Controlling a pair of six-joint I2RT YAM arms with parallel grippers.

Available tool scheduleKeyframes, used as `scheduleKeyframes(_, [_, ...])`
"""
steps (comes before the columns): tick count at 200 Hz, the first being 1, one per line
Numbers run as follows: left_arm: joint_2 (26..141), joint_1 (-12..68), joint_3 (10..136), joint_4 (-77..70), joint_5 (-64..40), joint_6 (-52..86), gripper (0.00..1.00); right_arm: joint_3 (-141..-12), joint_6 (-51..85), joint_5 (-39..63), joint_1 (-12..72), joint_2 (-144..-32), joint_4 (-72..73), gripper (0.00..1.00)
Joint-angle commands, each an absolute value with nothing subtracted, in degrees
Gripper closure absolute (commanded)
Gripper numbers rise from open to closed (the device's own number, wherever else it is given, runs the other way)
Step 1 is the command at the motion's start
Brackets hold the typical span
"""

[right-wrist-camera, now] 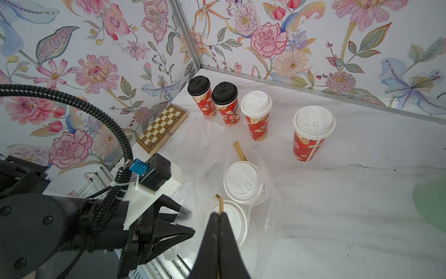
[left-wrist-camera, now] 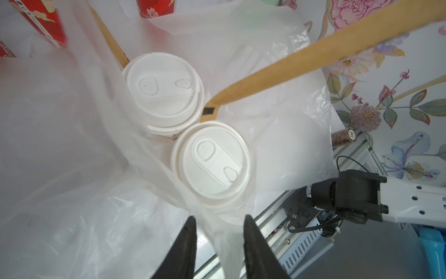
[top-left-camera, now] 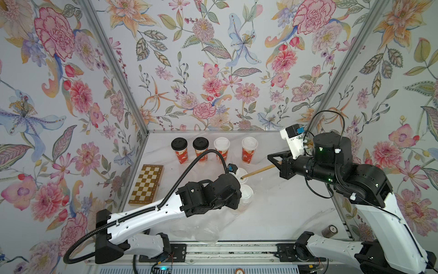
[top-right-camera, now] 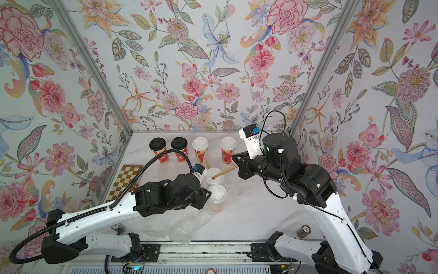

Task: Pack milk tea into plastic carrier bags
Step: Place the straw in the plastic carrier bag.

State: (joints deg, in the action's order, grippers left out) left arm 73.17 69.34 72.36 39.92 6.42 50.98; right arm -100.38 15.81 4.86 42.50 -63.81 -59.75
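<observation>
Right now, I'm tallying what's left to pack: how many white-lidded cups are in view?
4 white-lidded cups: two inside the transparent bag, two standing in the back row. None apparently hidden.

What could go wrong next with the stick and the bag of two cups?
1. The long brown paper stick, held in the shut right gripper, points between two white-lidded paper cups; pushing may tip one.
2. Transparent plastic bag film lies between the fingers of the left gripper; pulling might tear it.
</observation>
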Motion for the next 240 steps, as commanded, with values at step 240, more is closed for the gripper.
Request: scheduleKeyframes(240, [66.3,71.9,63.5,28.1,2.6,55.1,1.00,-96.1,20.3,4.9,57.6,-70.1,-69.0,0.92])
